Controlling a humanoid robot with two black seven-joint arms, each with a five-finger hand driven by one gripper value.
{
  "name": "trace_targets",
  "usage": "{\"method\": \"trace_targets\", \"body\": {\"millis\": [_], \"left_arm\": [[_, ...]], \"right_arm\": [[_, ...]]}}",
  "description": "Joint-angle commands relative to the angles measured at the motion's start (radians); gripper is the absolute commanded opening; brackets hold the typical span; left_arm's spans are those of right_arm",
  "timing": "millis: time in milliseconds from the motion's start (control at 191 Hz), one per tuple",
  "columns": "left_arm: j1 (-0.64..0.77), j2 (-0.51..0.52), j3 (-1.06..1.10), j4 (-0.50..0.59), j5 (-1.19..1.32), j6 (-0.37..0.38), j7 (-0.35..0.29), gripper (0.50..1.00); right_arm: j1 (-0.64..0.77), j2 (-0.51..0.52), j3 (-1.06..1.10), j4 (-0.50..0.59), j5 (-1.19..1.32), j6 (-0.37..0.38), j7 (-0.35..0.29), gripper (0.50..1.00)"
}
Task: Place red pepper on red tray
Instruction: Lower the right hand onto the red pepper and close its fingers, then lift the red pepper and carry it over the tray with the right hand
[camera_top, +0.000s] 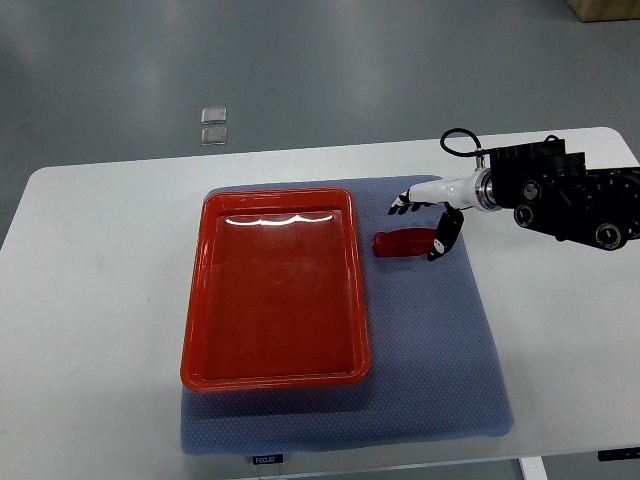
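Note:
A red pepper (403, 244) lies on the blue mat just right of the red tray (197, 330). The tray holds nothing that I can see. My right hand (422, 225) reaches in from the right and hovers over the pepper. Its fingers (402, 206) extend past the pepper's far side and its thumb (443, 236) hangs by the pepper's right end. The fingers are spread and do not clasp the pepper. My left arm does not show.
A blue-grey mat (440, 370) covers the middle of the white table (90, 300) under tray and pepper. The black forearm (570, 195) with a cable loop lies over the table's right side. Two small clear squares (214, 125) lie on the floor beyond.

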Motion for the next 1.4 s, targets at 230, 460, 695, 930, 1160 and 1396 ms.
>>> {"method": "trace_targets", "body": {"millis": [230, 460, 695, 930, 1160, 1396], "left_arm": [[0.001, 0.000, 0.000, 0.000, 0.000, 0.000, 0.000, 1.000], [0.001, 0.000, 0.000, 0.000, 0.000, 0.000, 0.000, 1.000], [0.001, 0.000, 0.000, 0.000, 0.000, 0.000, 0.000, 1.000], [0.001, 0.000, 0.000, 0.000, 0.000, 0.000, 0.000, 1.000], [-0.001, 0.000, 0.000, 0.000, 0.000, 0.000, 0.000, 1.000], [0.001, 0.000, 0.000, 0.000, 0.000, 0.000, 0.000, 1.000]], "right_arm": [[-0.011, 0.001, 0.000, -0.003, 0.017, -0.026, -0.001, 0.856], [-0.026, 0.010, 0.000, -0.003, 0.014, -0.026, 0.002, 0.817], [-0.030, 0.024, 0.002, -0.003, 0.009, -0.026, 0.003, 0.764], [-0.028, 0.029, 0.002, -0.003, 0.003, -0.026, 0.005, 0.678], [-0.026, 0.029, 0.002, -0.003, 0.001, -0.026, 0.006, 0.576], [-0.025, 0.026, 0.002, -0.003, 0.000, -0.026, 0.008, 0.511]]}}
